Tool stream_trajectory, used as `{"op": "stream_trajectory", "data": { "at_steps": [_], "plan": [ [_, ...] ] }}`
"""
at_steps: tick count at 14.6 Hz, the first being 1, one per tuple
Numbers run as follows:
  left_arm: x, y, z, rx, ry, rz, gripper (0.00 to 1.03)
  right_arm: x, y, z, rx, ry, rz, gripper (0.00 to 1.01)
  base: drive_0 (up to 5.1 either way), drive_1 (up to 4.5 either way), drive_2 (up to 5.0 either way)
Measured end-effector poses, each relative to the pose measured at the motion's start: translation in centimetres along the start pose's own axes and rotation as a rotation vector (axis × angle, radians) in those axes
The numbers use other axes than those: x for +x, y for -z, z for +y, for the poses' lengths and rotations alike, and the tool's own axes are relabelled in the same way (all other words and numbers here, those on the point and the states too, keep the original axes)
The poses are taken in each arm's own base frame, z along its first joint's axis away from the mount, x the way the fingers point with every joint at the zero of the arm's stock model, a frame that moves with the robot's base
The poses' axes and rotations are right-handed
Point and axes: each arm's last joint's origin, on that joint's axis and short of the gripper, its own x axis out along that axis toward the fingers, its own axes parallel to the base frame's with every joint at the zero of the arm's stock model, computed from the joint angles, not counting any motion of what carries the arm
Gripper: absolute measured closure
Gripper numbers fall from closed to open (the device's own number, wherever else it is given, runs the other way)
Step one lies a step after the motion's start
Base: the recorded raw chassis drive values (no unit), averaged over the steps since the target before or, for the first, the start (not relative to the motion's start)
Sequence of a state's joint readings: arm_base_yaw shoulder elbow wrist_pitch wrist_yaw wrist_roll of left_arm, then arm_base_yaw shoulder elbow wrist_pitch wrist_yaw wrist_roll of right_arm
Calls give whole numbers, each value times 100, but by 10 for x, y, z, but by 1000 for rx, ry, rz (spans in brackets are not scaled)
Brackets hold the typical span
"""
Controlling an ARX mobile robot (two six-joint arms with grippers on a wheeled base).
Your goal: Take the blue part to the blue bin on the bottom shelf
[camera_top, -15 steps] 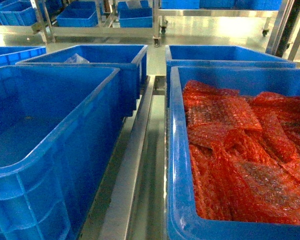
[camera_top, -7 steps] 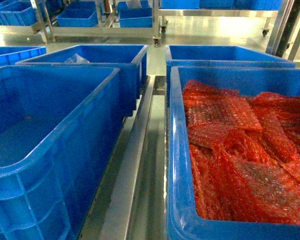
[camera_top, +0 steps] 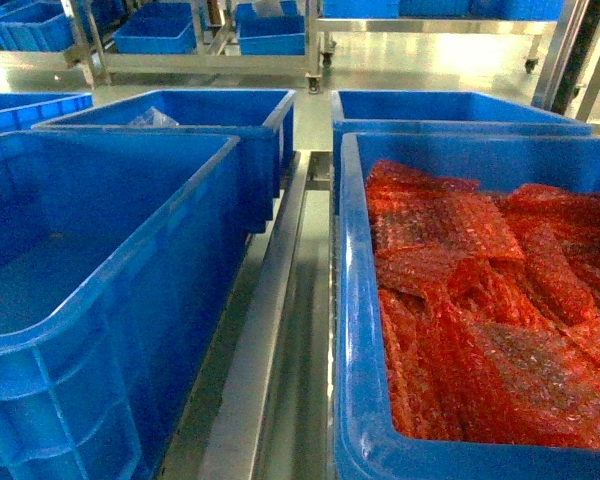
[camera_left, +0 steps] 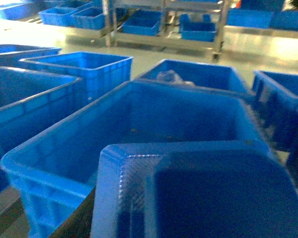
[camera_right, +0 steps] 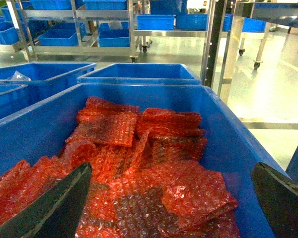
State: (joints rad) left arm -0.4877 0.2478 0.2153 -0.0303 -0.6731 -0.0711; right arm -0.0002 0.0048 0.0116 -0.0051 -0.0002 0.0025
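A flat blue part with a raised rim fills the bottom of the left wrist view, held close to the camera above an empty blue bin. It covers my left gripper's jaws; only a dark finger shows beside it. That empty bin stands near left in the head view, on the bottom shelf, whose steel centre rail runs past it. My right gripper hangs open, fingers wide apart, over red bubble wrap. Neither gripper shows in the head view.
The bin near right holds red bubble-wrap pieces. Two more blue bins stand behind, one with a clear bag. Steel racks with blue bins line the far floor. A dark post rises right of the bins.
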Motion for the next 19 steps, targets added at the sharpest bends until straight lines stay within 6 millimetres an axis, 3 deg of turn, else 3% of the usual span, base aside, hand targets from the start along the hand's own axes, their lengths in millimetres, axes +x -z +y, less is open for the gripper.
{"op": "stream_trajectory", "data": {
  "at_steps": [1,3,4,6,8,9,11,13,14,15,19],
  "plan": [
    [1,2,-2,20,-73,8,60,0,0,0,0,0,0,3,0,0,0],
    [-1,-4,-14,25,-16,-41,60,0,0,0,0,0,0,3,0,0,0],
    [11,-6,-19,25,0,-50,60,0,0,0,0,0,-1,3,0,0,0],
    [53,-4,-32,33,49,-20,60,0,0,0,0,0,0,3,0,0,0],
    [116,-13,-47,-17,63,6,60,0,0,0,0,0,0,3,0,0,0],
    [142,-4,-52,-30,38,63,57,0,0,0,0,0,0,3,0,0,0],
    [156,20,-58,-14,48,185,34,0,0,0,0,0,0,3,0,0,0],
    [154,13,-59,-38,58,149,9,0,0,0,0,0,0,3,0,0,0],
    [154,13,-59,-37,56,151,4,0,0,0,0,0,0,3,0,0,0],
    [155,14,-55,-53,111,58,13,0,0,0,0,0,0,3,0,0,0],
    [113,26,-17,18,176,-40,63,0,0,0,0,0,0,3,0,0,0]
  ]
}}
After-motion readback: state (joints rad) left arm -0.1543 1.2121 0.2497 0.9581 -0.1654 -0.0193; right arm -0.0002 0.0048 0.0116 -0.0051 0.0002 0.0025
